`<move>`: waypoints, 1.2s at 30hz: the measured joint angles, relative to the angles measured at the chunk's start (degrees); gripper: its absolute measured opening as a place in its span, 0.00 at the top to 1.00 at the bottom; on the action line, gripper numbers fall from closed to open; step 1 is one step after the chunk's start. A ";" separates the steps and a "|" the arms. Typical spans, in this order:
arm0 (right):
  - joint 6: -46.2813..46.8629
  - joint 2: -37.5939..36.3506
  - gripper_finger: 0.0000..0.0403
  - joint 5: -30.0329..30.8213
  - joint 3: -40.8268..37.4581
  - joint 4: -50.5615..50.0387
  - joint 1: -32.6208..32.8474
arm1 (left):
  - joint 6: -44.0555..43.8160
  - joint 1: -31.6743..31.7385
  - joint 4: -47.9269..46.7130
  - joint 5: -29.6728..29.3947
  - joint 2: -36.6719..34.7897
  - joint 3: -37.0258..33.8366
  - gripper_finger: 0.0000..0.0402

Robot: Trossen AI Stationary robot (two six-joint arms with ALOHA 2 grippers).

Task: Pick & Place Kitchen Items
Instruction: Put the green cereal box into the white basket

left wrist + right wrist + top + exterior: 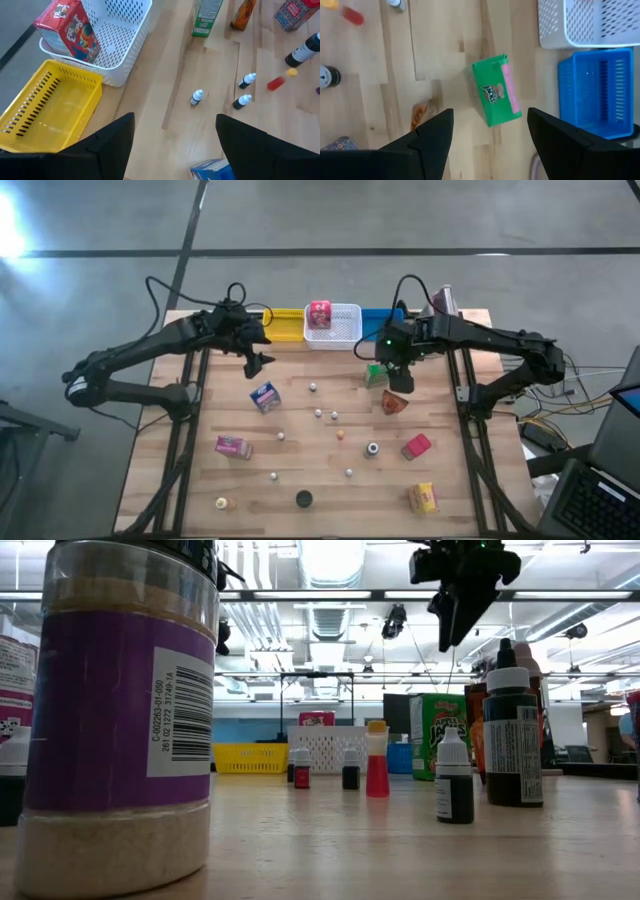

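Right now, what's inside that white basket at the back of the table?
The white basket holds one red box leaning against its wall; the rest of its floor looks bare. Whatever lies beneath the box is hidden.

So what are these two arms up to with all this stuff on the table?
They are sorting small kitchen items into bins. One red box already sits in the white bin; the yellow bin beside it looks empty. The right gripper hangs open above the green box, holding nothing. The left gripper, also open and empty, hovers near the bins, close to a blue packet. Other packets and little bottles lie scattered across the table.
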 joint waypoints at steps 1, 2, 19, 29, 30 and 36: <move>-0.44 0.11 0.37 0.00 -0.58 0.00 0.00 | 0.00 0.00 -0.02 0.00 0.00 0.00 0.29; -1.19 0.38 0.37 0.02 -1.14 0.04 -0.02 | 0.02 0.02 -0.02 0.00 0.00 0.00 0.29; -6.64 11.15 0.38 -0.30 -1.27 1.89 -1.36 | 0.50 0.02 -0.02 -0.02 0.00 0.15 0.29; -8.72 15.77 0.40 0.77 -1.15 4.05 -1.96 | 0.96 0.02 -0.01 -0.04 0.00 0.15 0.29; -8.76 16.00 0.41 0.81 -1.16 4.91 -2.01 | 0.96 0.02 0.00 -0.04 0.00 0.15 0.29; -7.53 15.53 0.43 -0.11 -1.28 6.24 -1.96 | 1.76 0.02 -0.04 -0.06 0.00 0.15 0.29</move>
